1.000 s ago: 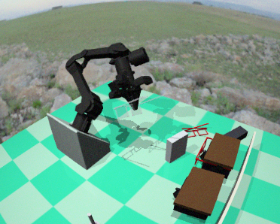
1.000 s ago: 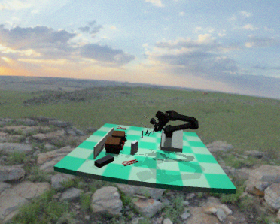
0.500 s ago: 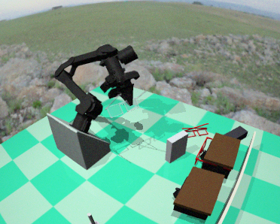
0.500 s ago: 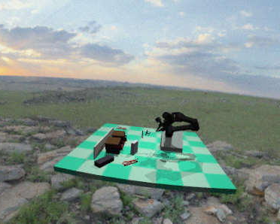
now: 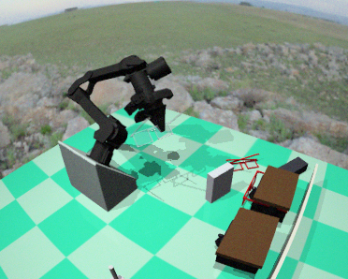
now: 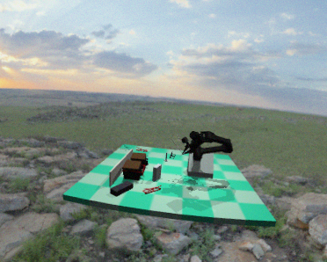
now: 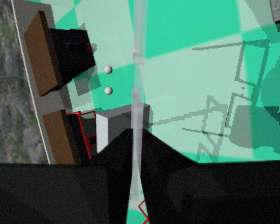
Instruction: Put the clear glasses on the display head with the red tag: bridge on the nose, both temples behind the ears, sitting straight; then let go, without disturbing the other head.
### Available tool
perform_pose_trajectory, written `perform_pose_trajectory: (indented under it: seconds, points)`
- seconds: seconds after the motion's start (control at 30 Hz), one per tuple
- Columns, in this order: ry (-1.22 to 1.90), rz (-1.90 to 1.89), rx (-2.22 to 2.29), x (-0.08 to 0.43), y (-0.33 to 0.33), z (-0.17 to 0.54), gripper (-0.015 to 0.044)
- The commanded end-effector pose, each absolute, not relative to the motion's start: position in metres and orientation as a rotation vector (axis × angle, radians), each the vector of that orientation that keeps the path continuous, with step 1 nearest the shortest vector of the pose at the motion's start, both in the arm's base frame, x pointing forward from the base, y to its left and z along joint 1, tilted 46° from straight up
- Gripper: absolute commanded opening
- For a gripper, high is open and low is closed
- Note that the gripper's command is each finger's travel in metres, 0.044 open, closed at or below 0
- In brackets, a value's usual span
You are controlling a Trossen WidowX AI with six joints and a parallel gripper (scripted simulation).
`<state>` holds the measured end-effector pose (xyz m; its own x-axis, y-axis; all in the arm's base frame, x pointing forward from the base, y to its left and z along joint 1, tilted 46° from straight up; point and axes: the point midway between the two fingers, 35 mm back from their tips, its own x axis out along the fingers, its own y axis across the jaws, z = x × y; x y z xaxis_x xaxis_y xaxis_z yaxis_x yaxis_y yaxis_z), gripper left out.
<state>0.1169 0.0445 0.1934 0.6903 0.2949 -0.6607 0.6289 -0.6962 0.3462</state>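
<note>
My gripper (image 5: 164,130) (image 7: 134,135) is shut on the clear glasses (image 5: 152,128) (image 7: 139,30), high above the table near the arm's base. In the wrist view a clear bar runs lengthwise between the fingers, with two small pale balls beside it. The red-tagged head (image 7: 73,52) is black under a brown top; its small red mark shows in the wrist view. It is the nearer head (image 5: 248,239) in the top view, and no glasses show on it. The other head (image 5: 274,187) (image 7: 61,137) wears red glasses. The held glasses are well away from both heads.
A grey-white block (image 5: 219,183) (image 6: 156,172) (image 7: 102,132) stands between the arm and the heads. Red glasses (image 6: 152,189) lie on the table near a black box (image 5: 295,165) (image 6: 121,189). A long pale board (image 6: 120,168) stands behind the heads. A small post (image 6: 166,156) stands farther off.
</note>
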Motion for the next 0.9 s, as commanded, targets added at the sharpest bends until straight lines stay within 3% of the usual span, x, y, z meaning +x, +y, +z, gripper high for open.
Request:
perform_pose_trajectory:
  seconds: [0.0, 0.87]
  points:
    - [0.704, -0.774, 2.331, 0.117, 0.044, 0.194, 0.0]
    - [0.83, -0.851, 2.173, 0.141, 0.044, 0.187, 0.0]
